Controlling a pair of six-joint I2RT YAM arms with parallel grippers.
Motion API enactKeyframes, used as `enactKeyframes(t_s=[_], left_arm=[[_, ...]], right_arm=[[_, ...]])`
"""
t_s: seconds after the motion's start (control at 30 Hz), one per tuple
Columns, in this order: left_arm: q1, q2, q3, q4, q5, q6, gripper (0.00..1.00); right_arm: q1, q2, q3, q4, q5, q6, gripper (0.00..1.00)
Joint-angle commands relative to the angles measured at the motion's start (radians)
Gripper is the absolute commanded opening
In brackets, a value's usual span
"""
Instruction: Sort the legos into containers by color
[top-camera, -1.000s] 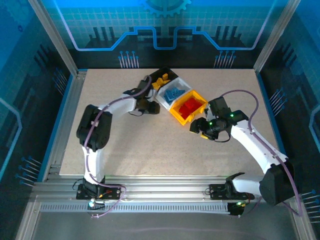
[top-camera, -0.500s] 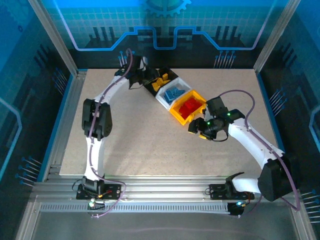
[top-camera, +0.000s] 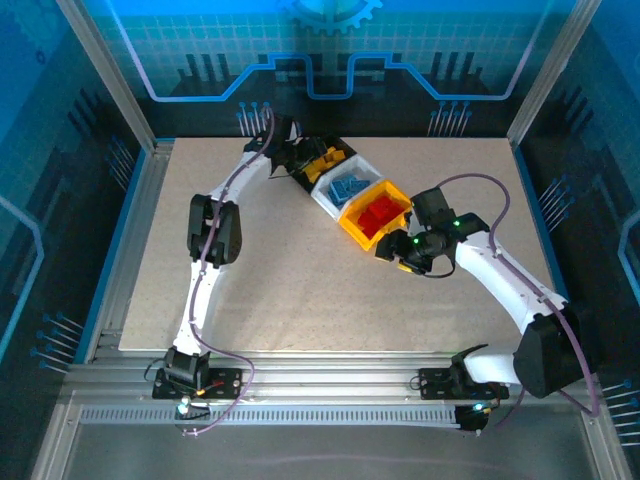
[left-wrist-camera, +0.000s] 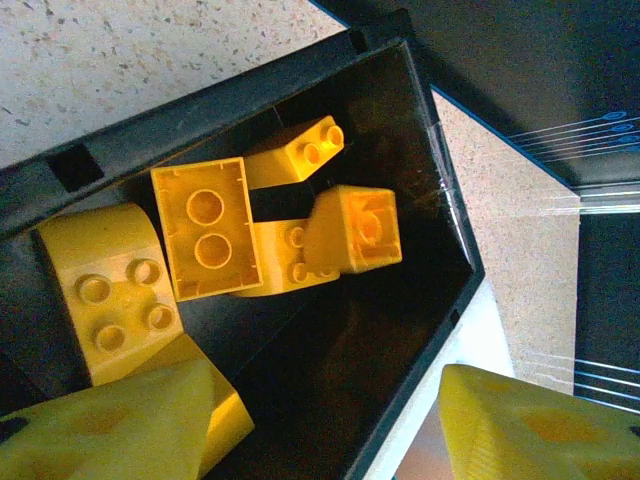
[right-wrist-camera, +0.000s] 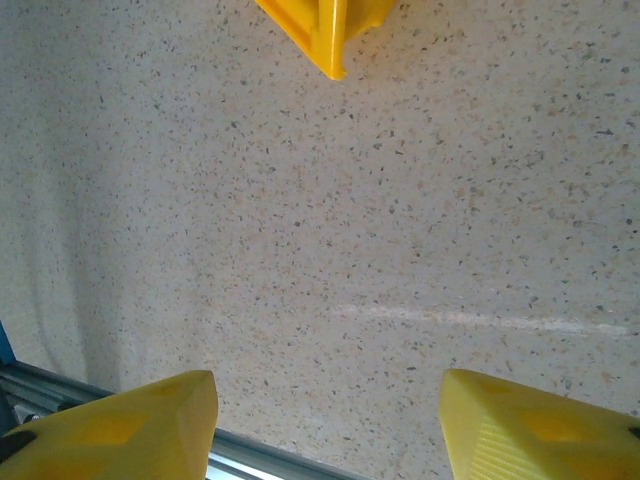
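Three joined containers stand in a slanted row at the table's back middle. The black bin (top-camera: 345, 148) holds several yellow legos (top-camera: 325, 160), the white bin (top-camera: 322, 198) blue legos (top-camera: 348, 187), the yellow bin (top-camera: 352, 228) red legos (top-camera: 380, 212). My left gripper (top-camera: 300, 160) hangs over the black bin (left-wrist-camera: 230, 100), open, nothing between its yellow fingers (left-wrist-camera: 110, 430). Below it lie yellow legos (left-wrist-camera: 205, 230), one of them blurred. My right gripper (top-camera: 392, 252) hovers open over bare table just in front of the yellow bin (right-wrist-camera: 325, 30).
The speckled tabletop (top-camera: 280, 290) is bounded by an aluminium frame; a rail (right-wrist-camera: 260, 465) shows under my right gripper (right-wrist-camera: 325, 440). The white bin's edge (left-wrist-camera: 470, 340) borders the black bin beside my left gripper (left-wrist-camera: 330, 440).
My left arm swung from beside the bins to over the black bin and its jaws opened; a yellow lego now lies loose in the bin. My right gripper drifted slightly left.
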Motion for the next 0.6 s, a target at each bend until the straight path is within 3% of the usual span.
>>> enactKeyframes(t_s=[0.0, 0.1, 0.13, 0.17, 0.3, 0.57], left_arm=[[-0.001, -0.048, 0.029, -0.017, 0.002, 0.04, 0.65], [0.002, -0.107, 0.002, -0.027, -0.005, 0.089, 0.74], [0.002, -0.128, -0.009, -0.029, -0.007, 0.106, 0.82], [0.002, -0.158, -0.024, -0.031, -0.01, 0.13, 0.98], [0.002, -0.312, -0.141, -0.033, -0.028, 0.245, 0.99], [0.005, -0.762, -0.599, -0.012, -0.094, 0.43, 0.99]], right_arm=[[0.009, 0.011, 0.022, -0.016, 0.009, -0.002, 0.62], [0.009, 0.024, 0.033, -0.011, 0.001, -0.005, 0.62], [0.009, 0.028, 0.042, -0.013, 0.0, -0.007, 0.62], [0.009, 0.033, 0.055, -0.017, 0.001, -0.014, 0.62], [0.006, 0.035, 0.111, -0.037, 0.032, -0.049, 0.62], [-0.039, -0.039, 0.131, 0.014, 0.157, -0.144, 0.63]])
